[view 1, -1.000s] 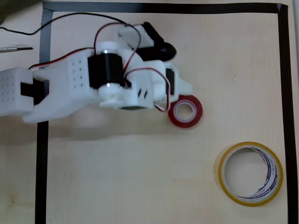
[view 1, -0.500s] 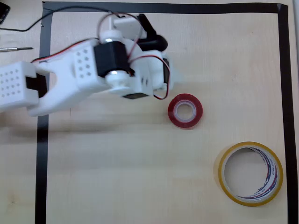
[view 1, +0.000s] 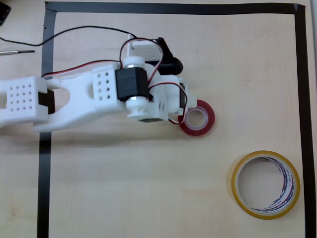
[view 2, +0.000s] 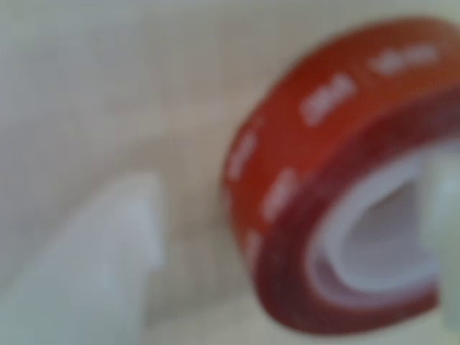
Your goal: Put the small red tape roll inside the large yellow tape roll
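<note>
Lying flat on the wooden table [view 1: 148,188], the small red tape roll [view 1: 199,119] sits near the middle of the taped-off area, hole up, with the gripper [view 1: 184,111] come in over its left edge as the overhead view shows it. Close up in the wrist view the red roll [view 2: 338,172] has one white finger [view 2: 108,266] just outside its wall on the left and another pale shape at the far right edge that seems to reach into the hole, so the jaws look parted astride the wall and not closed on it; the blur leaves contact uncertain. I judge the roll light and stiff, its glossy face a bit slippery, so pinching across the wall, inner core to outer face, is the sound hold. The large yellow tape roll [view 1: 266,184] lies well apart toward the lower right, its wide hole open
</note>
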